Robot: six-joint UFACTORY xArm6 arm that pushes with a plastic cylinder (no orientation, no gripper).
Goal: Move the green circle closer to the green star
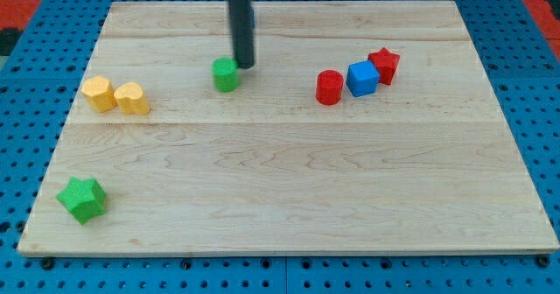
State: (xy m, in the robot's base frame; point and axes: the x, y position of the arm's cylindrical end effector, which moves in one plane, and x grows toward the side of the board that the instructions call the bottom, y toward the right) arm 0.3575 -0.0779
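Left to right: green star (82, 199) at the counter's (289, 198) lower left; green circle (226, 75) upper centre, my tip (245, 66) touching its upper-right edge. The end effector, a bare rod, grips nothing. Circle likely light, rigid, sliding; push there.

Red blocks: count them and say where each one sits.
2. The red cylinder is at the left end of the row at the view's upper right; the red star at its right end, blue cube between. None looks hidden.

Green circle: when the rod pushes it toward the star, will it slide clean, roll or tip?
Green circle looks squat and flat-bottomed, so probably slides, unlikely to tip. Its round side may let it slip off my tip, which sits at its upper right. Smooth wooden board suggests low friction.
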